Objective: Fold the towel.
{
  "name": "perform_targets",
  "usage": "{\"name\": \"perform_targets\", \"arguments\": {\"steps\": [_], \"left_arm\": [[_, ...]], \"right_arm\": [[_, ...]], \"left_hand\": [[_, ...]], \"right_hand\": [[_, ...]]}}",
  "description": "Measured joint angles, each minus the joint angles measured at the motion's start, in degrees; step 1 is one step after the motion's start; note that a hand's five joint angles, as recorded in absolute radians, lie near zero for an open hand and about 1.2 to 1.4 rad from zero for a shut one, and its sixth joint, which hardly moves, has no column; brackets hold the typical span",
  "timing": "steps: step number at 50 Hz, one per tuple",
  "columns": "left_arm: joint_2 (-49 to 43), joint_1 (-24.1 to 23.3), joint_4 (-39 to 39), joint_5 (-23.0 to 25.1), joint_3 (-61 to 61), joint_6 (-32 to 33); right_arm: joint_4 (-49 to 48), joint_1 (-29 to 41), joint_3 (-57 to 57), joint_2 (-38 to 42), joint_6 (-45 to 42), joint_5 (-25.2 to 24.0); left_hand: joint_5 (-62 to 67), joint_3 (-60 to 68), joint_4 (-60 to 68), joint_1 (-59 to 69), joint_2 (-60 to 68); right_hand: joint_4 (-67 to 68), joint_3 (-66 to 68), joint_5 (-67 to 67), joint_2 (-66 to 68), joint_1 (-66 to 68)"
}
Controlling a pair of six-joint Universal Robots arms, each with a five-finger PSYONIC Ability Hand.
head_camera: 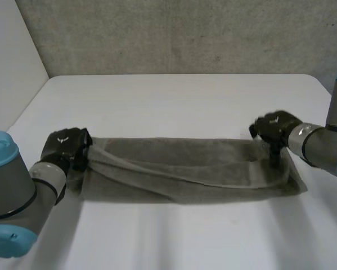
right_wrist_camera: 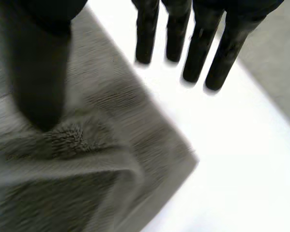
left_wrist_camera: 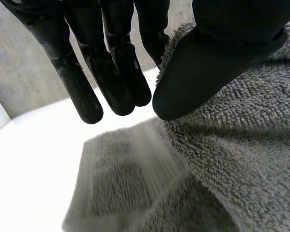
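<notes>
a grey towel (head_camera: 191, 174) lies on the white table (head_camera: 174, 107) as a long band, folded along its length, running from one side of the table to the other. loose folds run along its near side.

the left hand (head_camera: 67, 147) is at the towel's left end. in the left wrist view its fingers (left_wrist_camera: 111, 72) are straight and close together over the bare table just off the cloth, and its thumb (left_wrist_camera: 203, 67) rests against a raised fold of the towel. the hand is spread, gripping nothing.

the right hand (head_camera: 275, 128) is at the far corner of the towel's right end. its fingers (right_wrist_camera: 198, 48) are straight above the bare table past the towel's edge, and its thumb (right_wrist_camera: 38, 72) presses down on the cloth. this hand too is spread wide, with no cloth pinched.
</notes>
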Motion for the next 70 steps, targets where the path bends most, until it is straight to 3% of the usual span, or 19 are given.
{"name": "perform_targets", "arguments": {"steps": [3, 13, 21, 25, 34, 37, 42, 47, 53, 56, 59, 64, 70], "left_arm": [[-0.16, -0.01, 1.24, 0.00, 0.85, 0.12], [-1.39, -0.04, 5.35, -0.06, 1.25, 0.49], [-2.02, 0.01, 6.05, -0.01, 0.84, 0.48], [-1.84, 0.04, 6.00, -0.03, 0.53, 0.48], [-1.32, 0.05, 5.92, -0.07, -0.28, 0.52], [-1.18, 0.05, 5.91, -0.09, -0.50, 0.53], [-0.90, 0.10, 5.87, -0.13, -0.88, 0.55], [-0.29, 0.08, 5.64, -0.24, -1.04, 0.60], [3.11, 0.05, 3.86, -0.10, -1.30, 0.85], [6.41, 0.01, 1.01, 0.12, -1.29, 1.45], [10.12, 0.00, -3.36, 0.36, -1.06, 2.65], [12.22, 0.20, -9.01, 0.49, -0.73, 4.70], [6.73, 0.45, -10.48, 0.42, 1.18, 6.03]], "right_arm": [[-4.88, 0.19, 0.19, -0.95, 2.02, 1.16], [-13.83, -0.34, 12.98, -13.64, 3.94, 0.61], [-18.96, -1.03, 28.38, -20.79, -3.49, -7.07], [-22.54, -1.44, 33.35, -20.65, -7.87, -9.92], [-30.99, -1.00, 33.78, -12.35, -10.05, -10.44], [-32.83, -0.61, 32.32, -9.32, -10.05, -9.87], [-35.44, -0.06, 29.22, -6.06, -9.74, -7.42], [-36.31, 0.12, 27.80, -7.26, -9.21, -4.76], [-31.07, -0.07, 26.64, -14.17, -7.87, -3.50], [-22.58, -0.54, 24.03, -17.49, -7.10, -3.42], [-8.30, -1.65, 19.29, -19.09, -6.60, -3.83], [9.28, -3.22, 12.08, -16.41, -7.03, -4.50], [12.67, -3.38, 5.84, -10.77, -7.57, -4.42]], "left_hand": [[0.00, 0.00, 0.00, 0.00, 0.00], [0.00, 0.00, 0.00, 0.00, 0.00], [0.00, 0.00, 0.00, 0.00, 0.00], [0.00, 0.00, 0.00, 0.00, 0.00], [0.00, 0.00, 0.00, 0.00, 0.00], [0.00, 0.00, 0.00, 0.00, 0.00], [0.00, 0.00, 0.00, 0.00, 0.00], [0.00, 0.00, 0.00, 0.00, 0.00], [0.00, 0.00, 0.00, 0.00, 0.00], [0.00, 0.00, 0.00, 0.00, 0.00], [0.00, 0.00, 0.00, 0.00, 0.00], [0.00, 0.00, 0.00, 0.00, 0.00], [0.00, 0.00, 0.00, 0.00, 0.00]], "right_hand": [[-9.64, -9.10, -8.88, -8.11, -8.63], [-6.06, -4.61, -3.37, -3.64, -4.61], [-0.14, 0.67, 2.71, 1.22, 0.75], [-0.14, 0.67, 2.60, 1.22, 0.75], [0.70, 1.63, 3.82, 2.22, 1.91], [8.49, 10.39, 11.47, 11.32, 10.36], [47.33, 48.52, 49.95, 50.52, 49.30], [51.90, 53.24, 54.58, 54.17, 53.42], [51.90, 53.25, 54.58, 54.17, 53.42], [51.90, 53.25, 54.58, 54.16, 53.42], [51.90, 53.25, 54.59, 54.16, 53.42], [51.90, 53.25, 54.59, 54.17, 53.42], [51.90, 53.25, 54.59, 54.17, 53.43]]}}
